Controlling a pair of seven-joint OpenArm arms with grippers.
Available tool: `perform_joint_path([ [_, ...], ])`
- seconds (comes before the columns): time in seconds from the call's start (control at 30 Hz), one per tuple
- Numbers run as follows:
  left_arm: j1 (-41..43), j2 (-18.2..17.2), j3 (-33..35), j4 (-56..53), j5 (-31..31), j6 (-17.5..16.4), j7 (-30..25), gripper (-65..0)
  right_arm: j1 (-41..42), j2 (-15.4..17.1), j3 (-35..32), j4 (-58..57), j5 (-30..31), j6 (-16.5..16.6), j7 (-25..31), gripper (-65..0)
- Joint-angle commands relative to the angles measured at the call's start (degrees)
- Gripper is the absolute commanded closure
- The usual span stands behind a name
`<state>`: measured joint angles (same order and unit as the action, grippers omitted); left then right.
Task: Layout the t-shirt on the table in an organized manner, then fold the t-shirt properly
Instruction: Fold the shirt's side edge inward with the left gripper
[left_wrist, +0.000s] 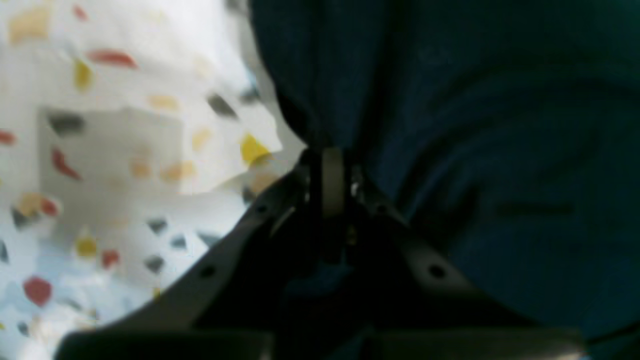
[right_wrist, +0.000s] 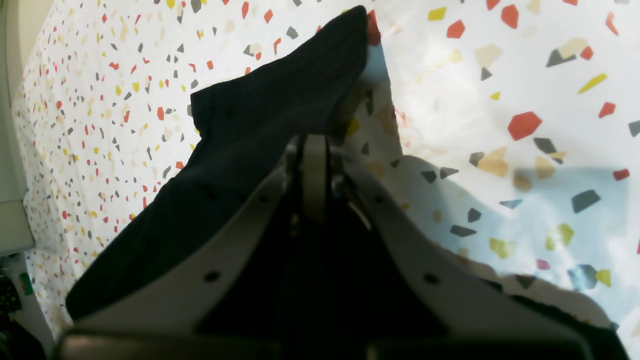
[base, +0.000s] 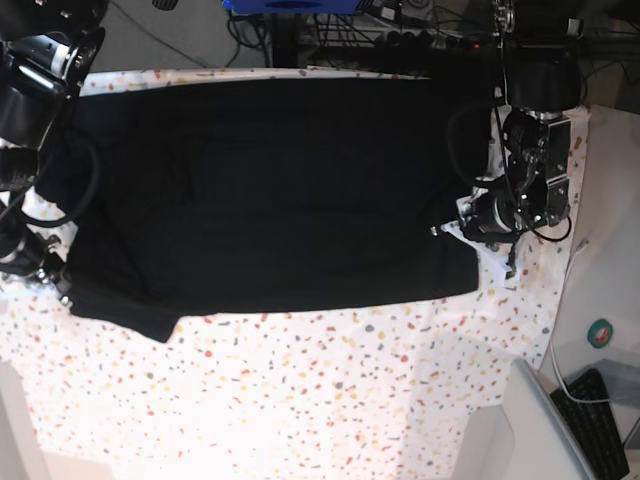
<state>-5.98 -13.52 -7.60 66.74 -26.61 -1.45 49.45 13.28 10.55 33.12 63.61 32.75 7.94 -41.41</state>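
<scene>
The plain black cloth t-shirt (base: 270, 190) lies spread across the white, confetti-flecked table (base: 330, 390). The left gripper (left_wrist: 332, 172) pinches one side edge, the right gripper (right_wrist: 314, 155) the opposite edge.

A dark keyboard (base: 598, 420) lies at the lower right corner of the base view, beside a pale grey slanted panel (base: 545, 425). Just above it sits a small round green and red thing (base: 600, 333) on a white surface. Along the top edge, tangled cables (base: 420, 22) and a blue object (base: 290, 5) show behind the worktop.
</scene>
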Motion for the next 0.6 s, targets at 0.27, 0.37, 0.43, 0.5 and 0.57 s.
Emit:
perform_joint_path([
  [0.27, 1.19, 0.29, -10.29, 3.28, 0.19, 0.09, 5.27, 0.0, 1.18, 1.01, -0.03, 0.87, 0.70, 0.45, 1.01, 0.0],
  [0.37, 1.19, 0.20, -12.49, 3.37, 0.19, 0.09, 6.68, -7.7, 1.18, 0.93, -0.03, 0.87, 0.70, 0.45, 1.01, 0.0],
  [0.43, 1.19, 0.02, -13.11, 3.46, -0.07, 0.09, 6.86, -22.2, 1.18, 0.84, -0.03, 0.87, 0.70, 0.45, 1.01, 0.0],
  [0.5, 1.19, -0.06, -13.20, 4.16, -0.07, 0.09, 6.86, -35.2, 1.18, 0.84, -0.03, 0.87, 0.70, 0.45, 1.01, 0.0],
  [0.57, 1.19, -0.06, -13.20, 6.27, -0.07, 0.09, 6.86, -44.1, 1.18, 0.84, -0.03, 0.87, 0.70, 0.45, 1.01, 0.0],
])
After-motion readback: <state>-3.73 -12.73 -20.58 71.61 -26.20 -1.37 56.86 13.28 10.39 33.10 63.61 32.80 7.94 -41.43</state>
